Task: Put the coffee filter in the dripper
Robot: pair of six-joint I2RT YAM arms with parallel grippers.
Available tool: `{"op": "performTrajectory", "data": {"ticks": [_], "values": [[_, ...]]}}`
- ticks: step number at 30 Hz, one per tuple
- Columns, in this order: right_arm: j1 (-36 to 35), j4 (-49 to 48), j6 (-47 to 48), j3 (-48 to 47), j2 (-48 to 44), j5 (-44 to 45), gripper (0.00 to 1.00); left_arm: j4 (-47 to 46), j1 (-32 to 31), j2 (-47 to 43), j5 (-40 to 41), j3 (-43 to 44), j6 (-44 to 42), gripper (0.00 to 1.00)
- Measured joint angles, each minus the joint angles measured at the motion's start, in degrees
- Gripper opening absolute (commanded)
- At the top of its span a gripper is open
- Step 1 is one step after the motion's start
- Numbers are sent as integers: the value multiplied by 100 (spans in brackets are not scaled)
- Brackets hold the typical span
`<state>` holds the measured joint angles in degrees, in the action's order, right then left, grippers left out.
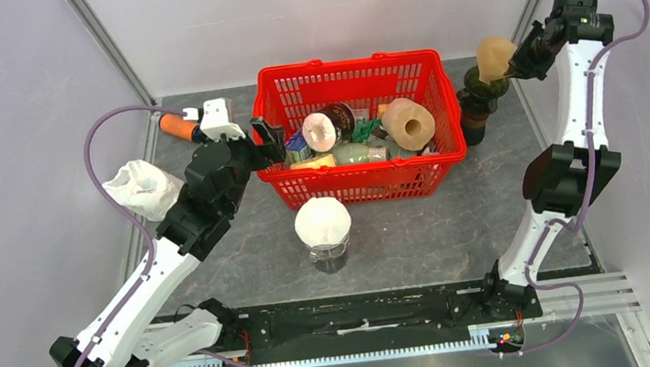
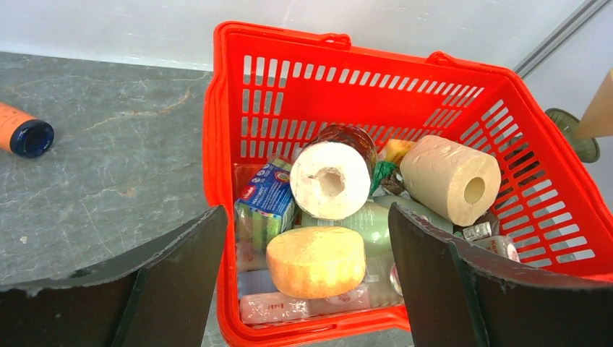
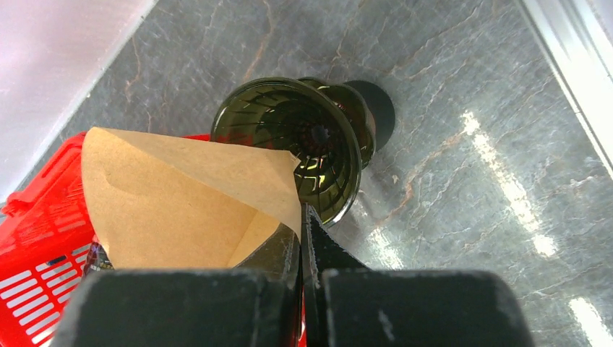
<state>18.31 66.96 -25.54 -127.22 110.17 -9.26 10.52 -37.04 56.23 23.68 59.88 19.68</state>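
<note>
Looking down from above, the right gripper (image 1: 515,60) is clamped on the brown paper coffee filter (image 1: 495,56), just over the dark dripper (image 1: 478,97) beside the red basket's (image 1: 349,62) right end. The right arm is plainly the nearer one. The left gripper (image 1: 265,139) hovers at the basket's opposite end, well apart from the dripper.

From the left wrist, its fingers stand wide with nothing between them (only basket clutter beyond them: paper rolls, a yellow sponge).

From the right wrist, the filter's narrow end sits at the clamped fingertips. Its long axis runs out to their left, and one edge crosses the dripper's mouth just ahead. Only this view shows the ribbed bowl empty, with the filter not yet seated. I judge the narrow end must swing down into it.
</note>
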Motion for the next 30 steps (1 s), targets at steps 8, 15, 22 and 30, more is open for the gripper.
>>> {"op": "performTrajectory", "data": {"ticks": [8, 15, 22, 30], "values": [[-9, 96, -28, 0, 332, -251, 0, 13, 72, -46, -2, -70, 116, 89], [-13, 127, -57, 0, 400, -201, 4, 39, 131, -46, -4, -83, 166, 89], [-13, 125, -129, 83, 501, -120, 13, 55, 146, -46, -4, -83, 195, 89], [-13, 120, -199, 87, 533, -33, 27, 55, 173, -46, -11, -83, 197, 89]]}}
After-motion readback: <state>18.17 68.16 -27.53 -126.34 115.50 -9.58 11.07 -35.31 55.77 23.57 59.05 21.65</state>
